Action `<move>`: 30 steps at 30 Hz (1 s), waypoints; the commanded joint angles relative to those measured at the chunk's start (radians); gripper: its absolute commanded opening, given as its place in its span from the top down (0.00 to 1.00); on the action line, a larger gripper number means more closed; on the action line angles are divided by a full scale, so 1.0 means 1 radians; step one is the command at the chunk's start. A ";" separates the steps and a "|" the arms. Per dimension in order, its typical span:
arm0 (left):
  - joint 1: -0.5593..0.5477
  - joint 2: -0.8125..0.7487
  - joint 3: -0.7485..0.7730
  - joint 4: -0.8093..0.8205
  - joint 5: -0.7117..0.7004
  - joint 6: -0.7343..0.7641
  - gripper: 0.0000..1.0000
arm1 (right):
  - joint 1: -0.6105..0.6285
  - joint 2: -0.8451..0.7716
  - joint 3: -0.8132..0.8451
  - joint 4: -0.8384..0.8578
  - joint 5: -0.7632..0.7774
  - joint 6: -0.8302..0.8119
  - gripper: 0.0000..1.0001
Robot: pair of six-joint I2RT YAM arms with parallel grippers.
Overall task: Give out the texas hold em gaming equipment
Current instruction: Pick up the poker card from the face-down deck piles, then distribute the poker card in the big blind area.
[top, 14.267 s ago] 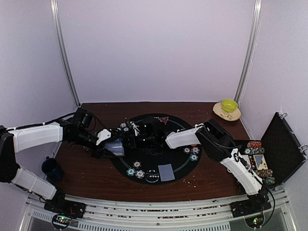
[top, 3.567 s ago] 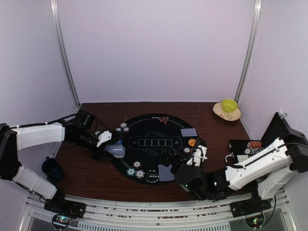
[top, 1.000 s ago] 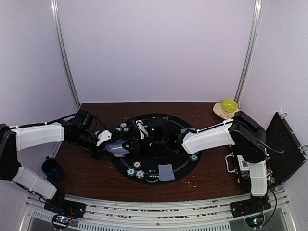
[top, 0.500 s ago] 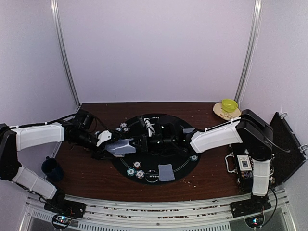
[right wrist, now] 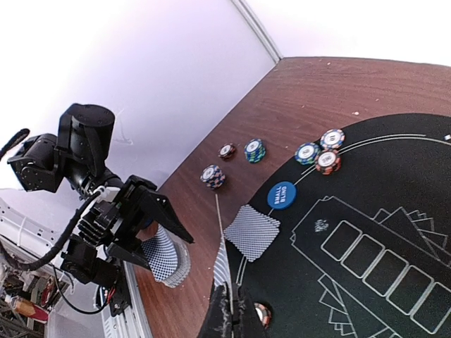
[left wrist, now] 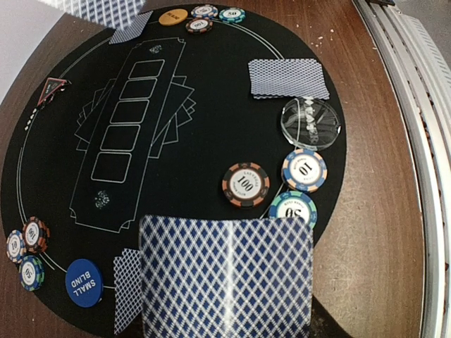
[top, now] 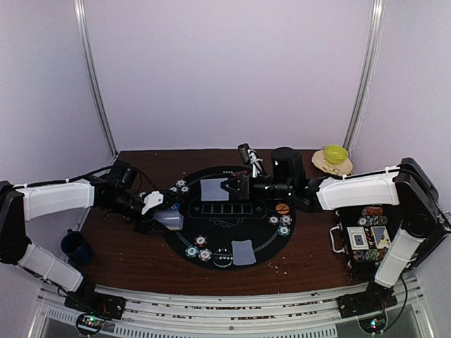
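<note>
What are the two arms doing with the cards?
Left gripper shut on blue-backed card deck. Right gripper shut on single blue-backed card over black round mat. Nothing blocking.

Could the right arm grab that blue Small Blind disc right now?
Probably not as things stand: the right gripper is shut on a card, so its fingers are taken. The blue disc itself lies uncovered on the black mat, with nothing over it.

Top camera looks down over the desk (top: 134, 260) from the near side; both wrist views sit close, sharing the black mat (top: 261, 239).
</note>
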 commanded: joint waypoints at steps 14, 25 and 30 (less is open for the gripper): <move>-0.002 0.000 -0.002 0.020 0.040 0.005 0.53 | -0.384 -0.217 -0.029 -0.497 -0.067 -0.277 1.00; -0.003 -0.015 -0.005 0.020 0.039 0.004 0.53 | -0.505 -0.007 0.056 -0.591 -0.238 -0.412 0.99; -0.003 -0.014 -0.006 0.020 0.037 0.005 0.53 | -0.533 0.089 0.112 -0.603 -0.269 -0.424 1.00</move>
